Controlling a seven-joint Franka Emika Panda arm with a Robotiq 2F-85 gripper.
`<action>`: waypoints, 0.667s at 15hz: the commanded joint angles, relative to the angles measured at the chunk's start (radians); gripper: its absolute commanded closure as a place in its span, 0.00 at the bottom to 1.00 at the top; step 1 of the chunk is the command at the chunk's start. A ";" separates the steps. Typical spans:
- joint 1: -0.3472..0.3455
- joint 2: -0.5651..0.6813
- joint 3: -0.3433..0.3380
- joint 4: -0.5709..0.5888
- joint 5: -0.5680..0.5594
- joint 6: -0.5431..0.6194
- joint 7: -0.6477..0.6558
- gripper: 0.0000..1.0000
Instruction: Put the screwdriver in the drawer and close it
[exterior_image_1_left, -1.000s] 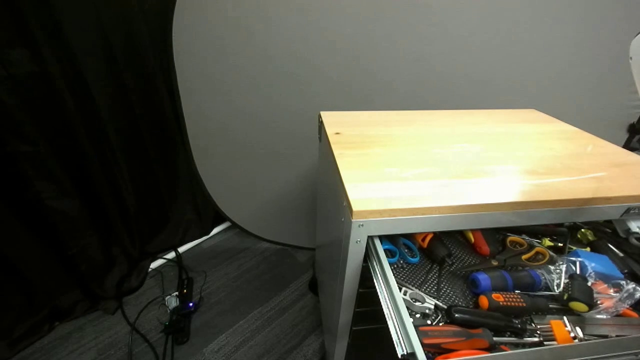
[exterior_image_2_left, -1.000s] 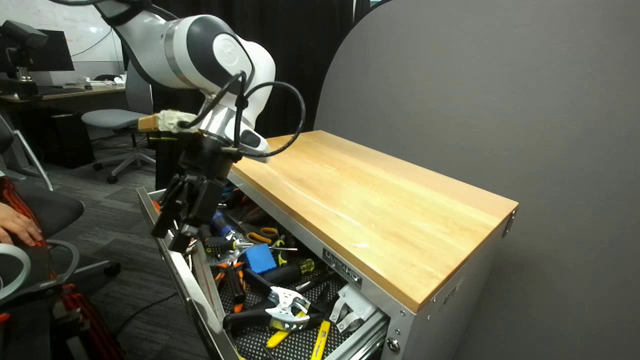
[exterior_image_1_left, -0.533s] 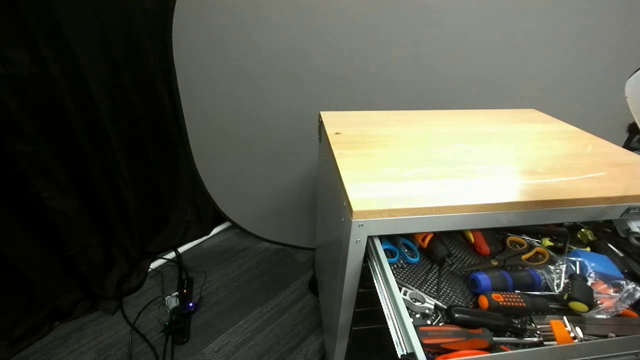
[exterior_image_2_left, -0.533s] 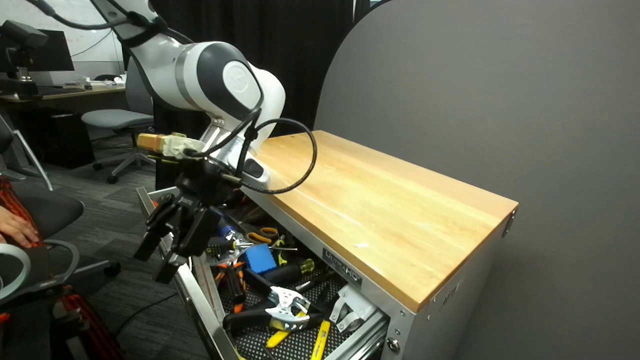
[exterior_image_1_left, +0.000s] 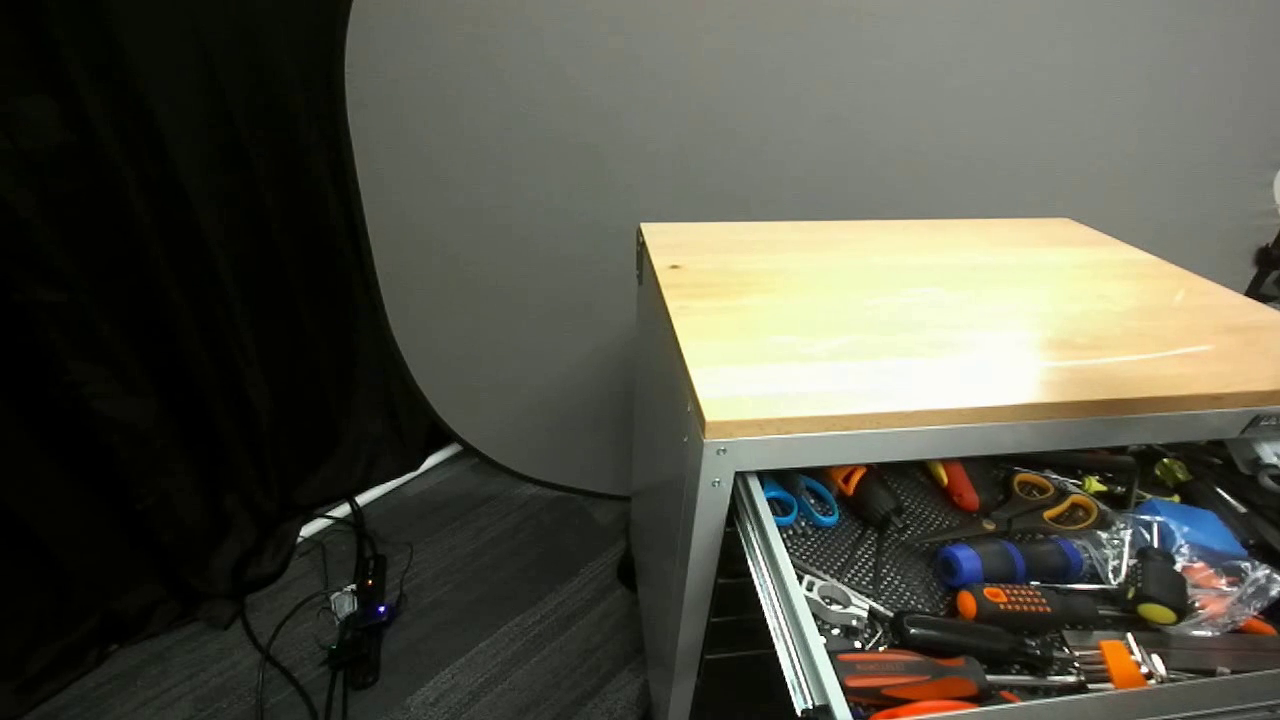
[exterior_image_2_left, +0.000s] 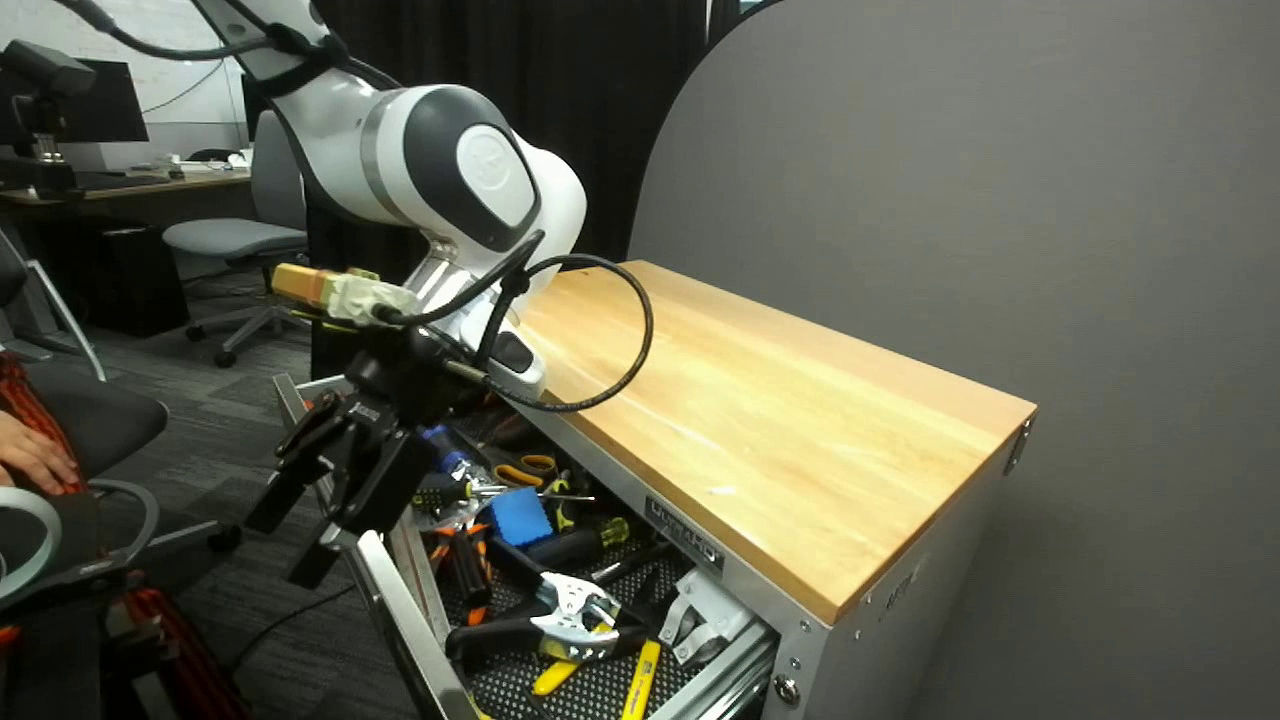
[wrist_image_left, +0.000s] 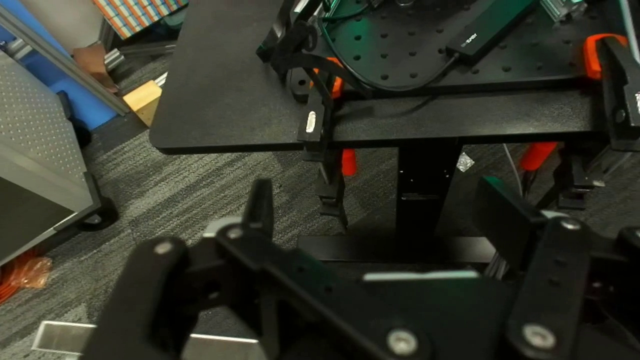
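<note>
Black, parted wide at the tips and holding nothing: the gripper (wrist_image_left: 377, 200), hanging by the front edge of the drawer (exterior_image_2_left: 415, 630), touching or clear of it, hard to judge. Down inside the drawer, toward its front, stubby, yellow-ended: very likely the screwdriver (exterior_image_1_left: 1158, 595). So, by the look of it, placed already, with only the shutting left and the drawer pulled far out. Now for the hazards! Push off the drawer's centre, and expect skewing or a jam. Come in too high, and likely skid over its rim, or get pinched behind its front. Mind the bulky clamp (exterior_image_2_left: 578, 605) in the drawer: if riding proud, liable to catch under the cabinet (exterior_image_1_left: 668, 480) on the way in.
</note>
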 joint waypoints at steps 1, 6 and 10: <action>0.000 -0.013 -0.006 -0.005 0.017 0.000 0.008 0.00; 0.009 -0.022 -0.007 -0.034 0.028 0.111 0.086 0.51; 0.015 -0.011 -0.012 -0.038 0.016 0.136 0.134 0.82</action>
